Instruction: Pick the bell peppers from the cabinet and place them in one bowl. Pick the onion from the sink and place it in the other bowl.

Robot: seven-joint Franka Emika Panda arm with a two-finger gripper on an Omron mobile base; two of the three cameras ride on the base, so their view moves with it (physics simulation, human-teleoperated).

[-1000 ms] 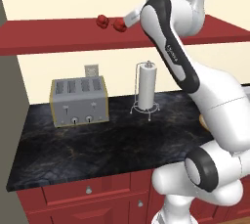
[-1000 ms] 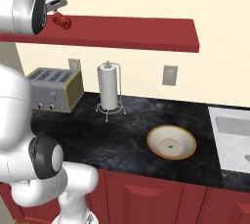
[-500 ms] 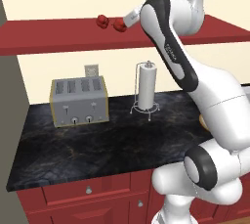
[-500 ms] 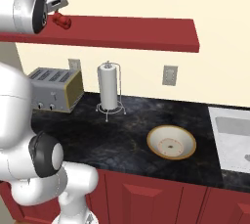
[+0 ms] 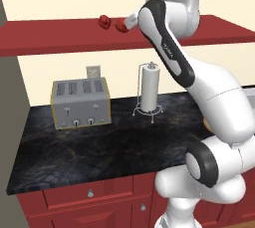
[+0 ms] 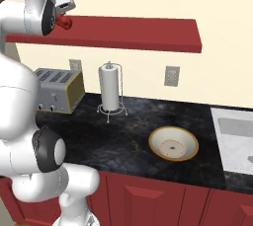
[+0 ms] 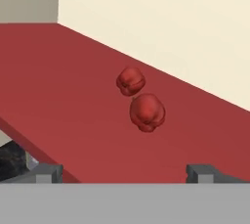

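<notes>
Arm is reaching up over the cabinet [image 5: 60, 35], where both bell peppers [image 7: 146, 112] are sitting close together, well apart from the tan bowl [image 6: 173, 144]. Gripper [image 7: 124, 171] is hovering wide open, empty; it's prob. best centring on the nearer pepper w/o nudging the other.

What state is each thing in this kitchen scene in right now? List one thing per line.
Bell peppers: two, lying on the cabinet, not gripped.
Cabinet: holds both peppers on top.
Gripper: open, short of the nearer pepper.
Tan bowl: empty, upright on the counter.
Toaster: slots empty.
Paper towel roll: upright on its stand.
</notes>
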